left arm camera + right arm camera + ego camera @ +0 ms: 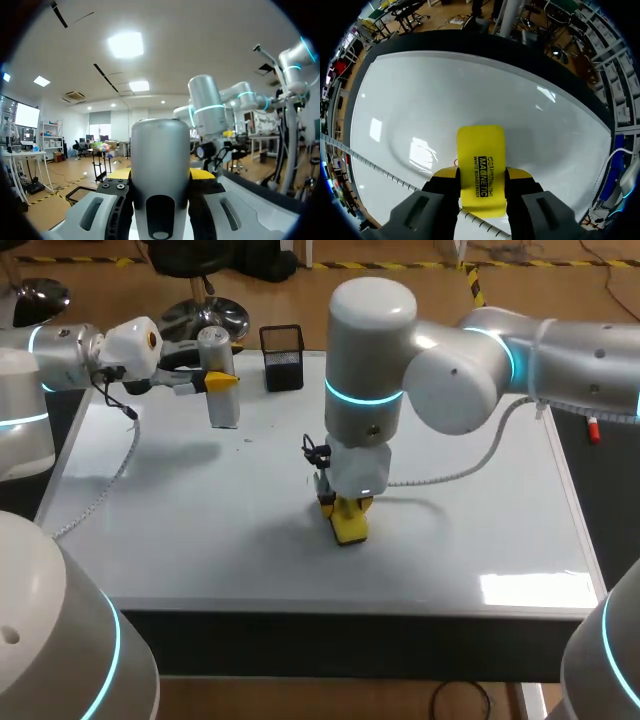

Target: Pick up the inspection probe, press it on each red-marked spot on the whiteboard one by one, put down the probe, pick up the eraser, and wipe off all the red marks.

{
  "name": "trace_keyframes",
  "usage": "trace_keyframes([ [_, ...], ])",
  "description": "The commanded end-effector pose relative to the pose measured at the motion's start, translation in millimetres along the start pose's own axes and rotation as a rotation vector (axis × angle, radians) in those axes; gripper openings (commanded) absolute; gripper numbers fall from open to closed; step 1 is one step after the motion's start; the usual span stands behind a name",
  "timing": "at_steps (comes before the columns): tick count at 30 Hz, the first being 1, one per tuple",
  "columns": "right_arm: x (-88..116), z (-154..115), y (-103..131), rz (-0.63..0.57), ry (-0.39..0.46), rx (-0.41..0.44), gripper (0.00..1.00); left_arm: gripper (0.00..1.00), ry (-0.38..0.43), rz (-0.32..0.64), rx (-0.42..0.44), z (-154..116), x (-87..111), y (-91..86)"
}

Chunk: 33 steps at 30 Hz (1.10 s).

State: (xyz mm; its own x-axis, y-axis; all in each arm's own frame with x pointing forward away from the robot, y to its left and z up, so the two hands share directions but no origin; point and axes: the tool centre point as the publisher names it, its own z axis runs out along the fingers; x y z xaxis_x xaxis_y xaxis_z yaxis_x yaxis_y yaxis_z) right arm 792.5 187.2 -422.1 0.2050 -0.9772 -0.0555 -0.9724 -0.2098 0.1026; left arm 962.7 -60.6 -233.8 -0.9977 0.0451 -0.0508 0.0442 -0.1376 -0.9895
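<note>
My left gripper (221, 382) is shut on the inspection probe (217, 365), a grey upright cylinder held above the whiteboard's (200, 540) far left corner. In the left wrist view the probe (160, 150) fills the space between the fingers of that gripper (161, 176). My right gripper (345, 508) points down at the board's middle, shut on the yellow eraser (351, 528), whose lower end meets the surface. In the right wrist view the eraser (481, 145) sits flat on the whiteboard (420, 100) between the yellow tips of the gripper (482, 174). A faint red trace shows at the eraser's edge.
A black mesh holder (283, 357) stands at the board's far edge, just right of the probe. A white cable (110, 475) from my left arm hangs over the board's left side. The board's right edge borders a dark strip (600, 510).
</note>
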Motion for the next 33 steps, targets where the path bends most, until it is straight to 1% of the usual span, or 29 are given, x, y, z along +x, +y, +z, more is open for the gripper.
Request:
trace_keyframes([
  [1, -2, 5, -4, 0.001, 0.005, -0.008, 0.0, 0.0, -0.001, 0.002, 0.001, 0, 0.3, -0.8],
  [13, 19, 17, -2, 0.05, 0.018, -0.034, 0.0, 0.0, -0.001, 0.002, 0.001, 0, 0.3, -0.8],
  [33, 62, 28, 4, 0.143, 0.029, -0.068, 0.0, 0.0, -0.001, 0.002, 0.001, 0, 0.3, -0.8],
])
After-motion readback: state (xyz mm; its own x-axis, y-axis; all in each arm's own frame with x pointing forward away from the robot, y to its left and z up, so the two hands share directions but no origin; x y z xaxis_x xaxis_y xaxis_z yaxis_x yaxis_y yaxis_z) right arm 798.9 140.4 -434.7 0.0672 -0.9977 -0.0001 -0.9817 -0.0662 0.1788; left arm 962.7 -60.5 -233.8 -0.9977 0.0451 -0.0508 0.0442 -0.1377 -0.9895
